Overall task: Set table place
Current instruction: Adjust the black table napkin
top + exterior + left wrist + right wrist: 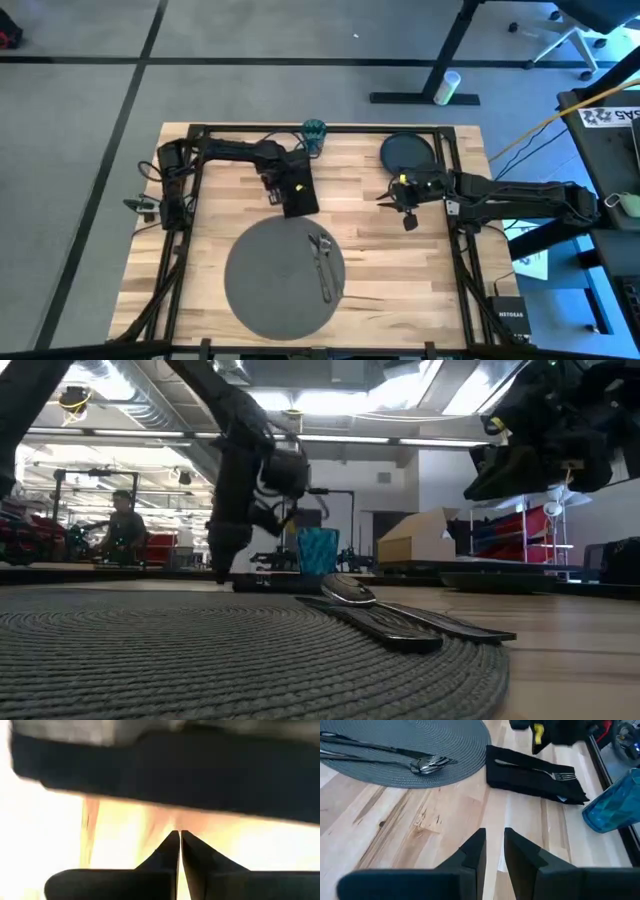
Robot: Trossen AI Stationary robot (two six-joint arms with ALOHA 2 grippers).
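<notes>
A round grey mat (270,285) lies at the table's near middle, with a spoon (427,765) and another long piece of cutlery (322,262) on its right part. A black napkin (520,777) lies flat on the wood beyond the mat, and a fork (547,771) rests on it. The teal cup (315,135) stands at the far edge. A dark plate (407,152) lies at the far right. My left gripper (272,190) is shut and stands low at the napkin's left edge. My right gripper (494,845) hovers over bare wood near the plate, its fingers a narrow gap apart and nothing between them. My left gripper points down beside the napkin's left edge (285,192) with its fingers (167,852) closed together. I cannot tell whether it touches the cloth or the table. A dark blurred band across its wrist view hides what lies ahead.
Black frame rails (200,130) run along the far edge and both sides of the table (220,215). Bare wood lies between the mat and the plate. The room beyond holds desks and a person far off (125,520).
</notes>
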